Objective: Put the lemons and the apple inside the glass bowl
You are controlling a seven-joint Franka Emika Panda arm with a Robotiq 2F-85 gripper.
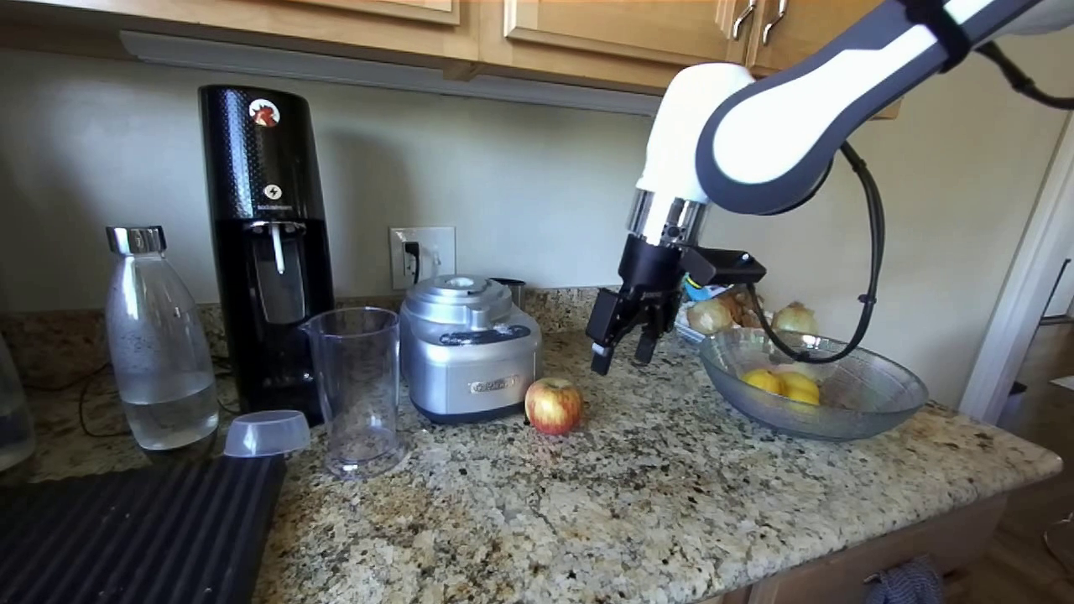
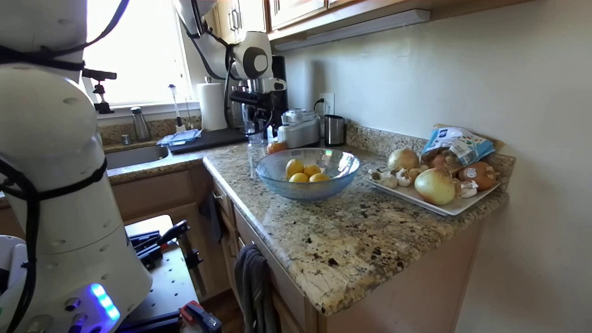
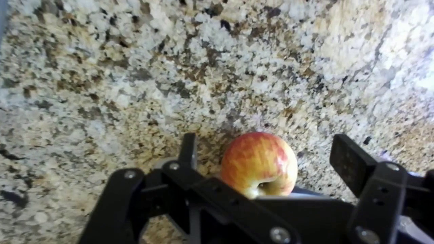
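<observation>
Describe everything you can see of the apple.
The apple is round, its smooth, slightly glossy skin red and streaked with yellow and orange. A paler hollow with a dark centre shows on its upper side; whether a stem sits there is unclear. It looks whole on the sides shown. It rests on the speckled counter, close beside the food processor; whether those two touch, I can't tell. The open claw hangs higher, apart from it.

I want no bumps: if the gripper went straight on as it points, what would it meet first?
Probably the countertop beside the apple; depth is unclear, so the fingers may brush the apple.
</observation>
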